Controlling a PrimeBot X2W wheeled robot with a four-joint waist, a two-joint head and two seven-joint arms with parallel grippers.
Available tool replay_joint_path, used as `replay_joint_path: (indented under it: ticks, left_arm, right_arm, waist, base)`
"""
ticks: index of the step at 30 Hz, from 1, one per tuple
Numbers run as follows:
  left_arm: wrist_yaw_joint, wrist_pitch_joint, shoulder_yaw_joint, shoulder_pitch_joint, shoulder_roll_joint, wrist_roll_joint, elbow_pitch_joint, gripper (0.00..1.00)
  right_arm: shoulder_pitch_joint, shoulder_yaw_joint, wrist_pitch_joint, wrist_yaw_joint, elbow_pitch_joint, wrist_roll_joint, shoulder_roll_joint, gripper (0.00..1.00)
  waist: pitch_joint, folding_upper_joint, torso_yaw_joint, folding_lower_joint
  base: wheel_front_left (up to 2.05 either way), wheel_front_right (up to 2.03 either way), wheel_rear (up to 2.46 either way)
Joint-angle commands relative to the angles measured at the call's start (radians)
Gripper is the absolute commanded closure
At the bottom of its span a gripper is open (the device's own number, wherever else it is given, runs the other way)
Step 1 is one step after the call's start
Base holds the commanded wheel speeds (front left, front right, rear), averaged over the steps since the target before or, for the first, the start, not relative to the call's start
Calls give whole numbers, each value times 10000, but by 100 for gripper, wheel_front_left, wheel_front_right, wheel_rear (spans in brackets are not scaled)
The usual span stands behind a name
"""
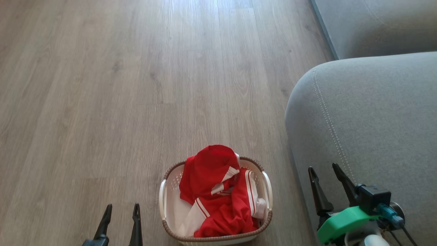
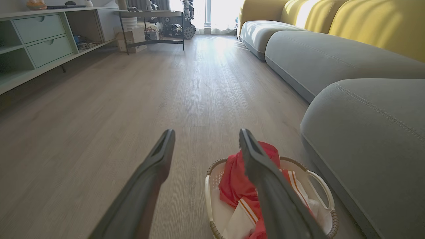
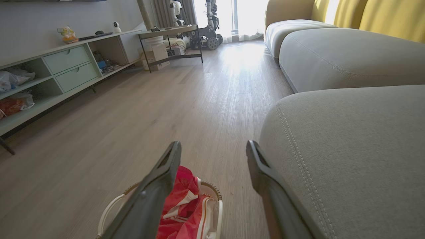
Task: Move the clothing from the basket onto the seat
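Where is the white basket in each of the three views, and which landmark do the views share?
Head view: basket at the bottom centre, on the floor, left of the grey seat.
Left wrist view: basket at the bottom, right of centre.
Right wrist view: basket at the bottom, left of centre.
Shared landmark: the grey seat with its stitched seam, on the right side of every picture.

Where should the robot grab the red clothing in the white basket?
Probably the raised hump of the bright red, white-striped fabric clothing at the far end of the white perforated plastic basket, from above: it bulges over the rim, while walls block the sides.
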Motion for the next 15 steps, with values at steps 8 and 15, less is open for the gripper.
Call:
replay_joint_path:
  ticks: [8, 15]
  left_arm:
    - [-121, -124, 69, -604, 90, 112, -33, 0]
    - [-260, -124, -394, -1698, 88, 262, 598, 0]
  right_arm:
    - [-439, 26, -118, -2, -609, -196, 22, 0]
    - [-1102, -198, -118, -2, -1120, -402, 22, 0]
  waist:
    - [685, -1, -171, 0]
    - [2017, -1, -460, 0]
  base:
    - [0, 0, 0]
    - [0, 0, 0]
